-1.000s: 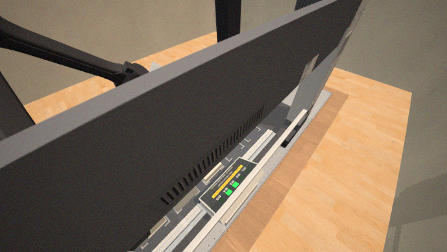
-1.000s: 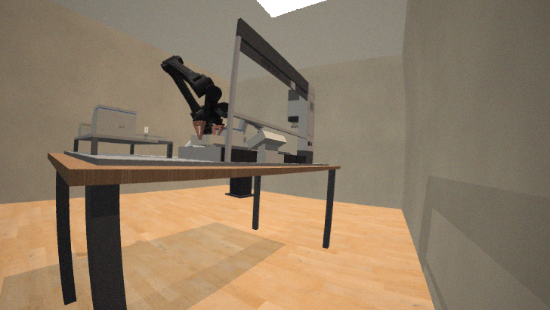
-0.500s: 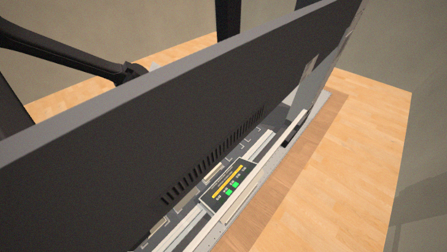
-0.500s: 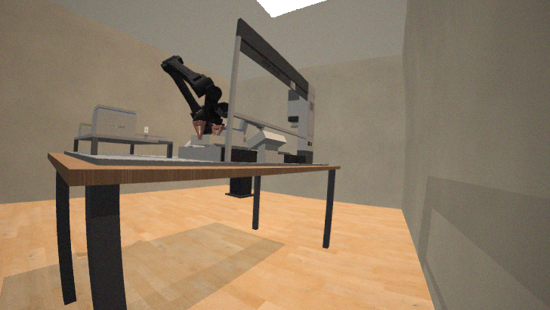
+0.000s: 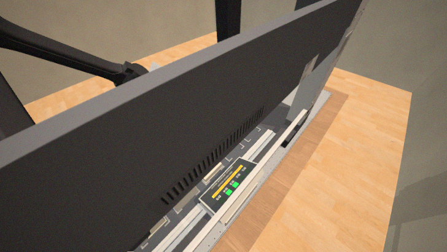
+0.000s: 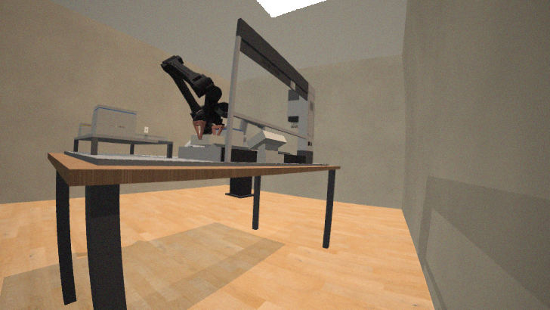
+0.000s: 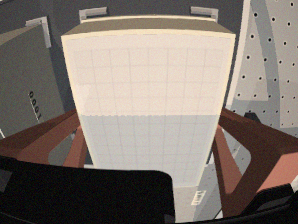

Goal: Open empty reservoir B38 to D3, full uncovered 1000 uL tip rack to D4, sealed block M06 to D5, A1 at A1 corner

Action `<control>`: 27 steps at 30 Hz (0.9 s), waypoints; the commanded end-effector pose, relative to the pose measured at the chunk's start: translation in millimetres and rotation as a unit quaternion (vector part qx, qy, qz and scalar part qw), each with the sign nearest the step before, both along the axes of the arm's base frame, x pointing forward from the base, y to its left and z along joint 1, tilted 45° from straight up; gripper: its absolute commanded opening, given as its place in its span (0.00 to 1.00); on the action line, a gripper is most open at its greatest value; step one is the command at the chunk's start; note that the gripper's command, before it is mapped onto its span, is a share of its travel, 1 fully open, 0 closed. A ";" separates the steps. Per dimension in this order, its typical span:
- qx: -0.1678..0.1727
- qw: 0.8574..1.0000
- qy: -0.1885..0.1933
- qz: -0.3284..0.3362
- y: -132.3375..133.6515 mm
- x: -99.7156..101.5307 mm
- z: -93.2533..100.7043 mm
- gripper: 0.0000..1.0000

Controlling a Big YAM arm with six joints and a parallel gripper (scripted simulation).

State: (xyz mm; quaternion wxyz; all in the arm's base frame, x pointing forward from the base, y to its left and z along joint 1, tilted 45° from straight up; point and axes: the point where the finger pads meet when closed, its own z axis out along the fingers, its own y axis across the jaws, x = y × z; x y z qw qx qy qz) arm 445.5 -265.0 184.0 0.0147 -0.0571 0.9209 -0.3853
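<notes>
In the wrist view my gripper (image 7: 149,110) is shut on a pale cream block with a faint grid on its sealed top (image 7: 149,90), which looks like the sealed deep-well block. Its ID label is not readable. The brown fingers press on its two long sides. Two pale corner brackets (image 7: 93,12) of a dark deck position show just beyond its far end. I cannot tell whether the block rests on the deck or hangs just above it. In the exterior view the gripper (image 6: 208,131) points down, low over the deck, just left of the frame post. In the top view only the arm (image 5: 78,64) shows.
A grey item (image 7: 27,76) stands close to the block's left side. A perforated plate (image 7: 273,30) lies to the right. The dark gantry panel (image 5: 175,115) hides most of the deck, and a status display (image 5: 228,184) shows two green squares. The SHELF (image 6: 123,139) carries a pale box (image 6: 114,119).
</notes>
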 end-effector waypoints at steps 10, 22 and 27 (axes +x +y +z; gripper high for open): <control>-0.005 1.000 -0.012 0.016 6.9 11.8 7.3 0.00; -0.004 1.000 -0.009 0.009 -1.8 6.2 1.6 0.00; -0.003 1.000 -0.007 0.007 -4.7 5.8 -0.6 0.00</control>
